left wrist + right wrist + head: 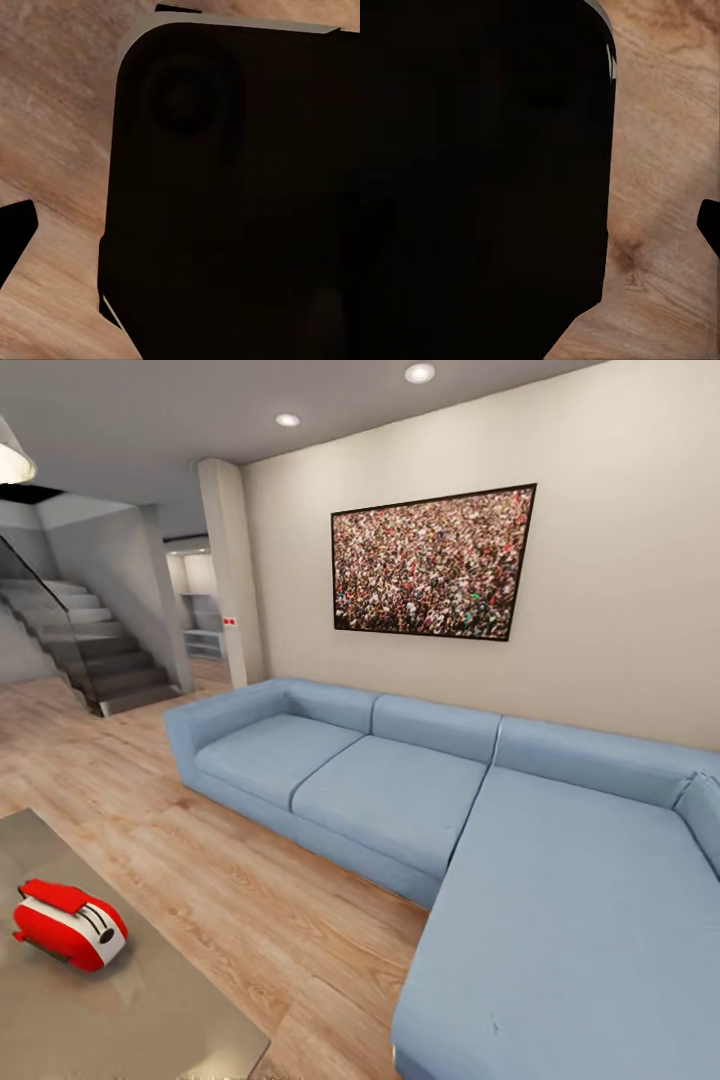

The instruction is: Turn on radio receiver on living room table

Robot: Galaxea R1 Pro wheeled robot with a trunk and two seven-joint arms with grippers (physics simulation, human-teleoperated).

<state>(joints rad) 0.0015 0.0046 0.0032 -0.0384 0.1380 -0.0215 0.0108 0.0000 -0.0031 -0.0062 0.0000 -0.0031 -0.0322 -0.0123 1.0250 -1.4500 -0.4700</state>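
One radio receiver point(68, 925) lies on the grey surface point(150, 1020), low at my left. It looks light, rigid and slick; I'd press, not lift. My jaws' state I cannot tell.

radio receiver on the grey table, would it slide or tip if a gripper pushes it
The radio receiver looks small with rounded, glossy sides, so it would probably slide on the smooth table rather than tip. It lies low and oblong, likely stable. Fingers may slip off its curved shell.
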